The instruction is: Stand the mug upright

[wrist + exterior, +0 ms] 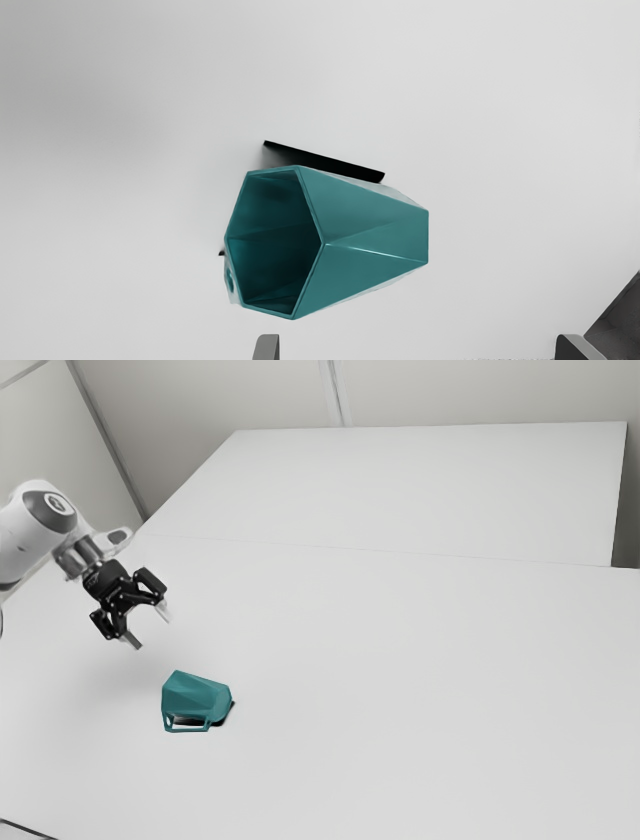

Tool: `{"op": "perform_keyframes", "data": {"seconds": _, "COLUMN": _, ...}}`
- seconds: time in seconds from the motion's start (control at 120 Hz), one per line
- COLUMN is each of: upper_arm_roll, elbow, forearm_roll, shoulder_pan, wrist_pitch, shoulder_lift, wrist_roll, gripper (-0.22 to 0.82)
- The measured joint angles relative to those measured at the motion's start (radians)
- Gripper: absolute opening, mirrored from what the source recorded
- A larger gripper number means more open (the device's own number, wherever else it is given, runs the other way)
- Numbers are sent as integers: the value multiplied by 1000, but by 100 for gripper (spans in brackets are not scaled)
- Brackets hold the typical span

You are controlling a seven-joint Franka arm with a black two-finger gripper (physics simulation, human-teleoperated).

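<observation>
Teal mug (pixel 200 696) lies on its side on the white table (pixel 400 690), black gripper (pixel 150 628) is above the table, jaws spread wide apart.

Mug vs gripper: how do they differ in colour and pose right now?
Colour: the mug is teal, the gripper mostly black.
Pose: the mug lies on its side on the table; the gripper hangs above it, fingers apart.
Shared: both are open, the mug at its mouth, the gripper between its fingers.
</observation>
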Motion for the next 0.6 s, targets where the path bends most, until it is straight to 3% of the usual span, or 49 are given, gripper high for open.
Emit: {"op": "perform_keyframes", "data": {"seconds": 0.6, "upper_arm_roll": 5, "elbow": -143, "forearm_roll": -193, "shoulder_pan": 50, "wrist_pitch": 105, "shoulder_lift": 70, "wrist_roll": 396, "gripper": 60}}
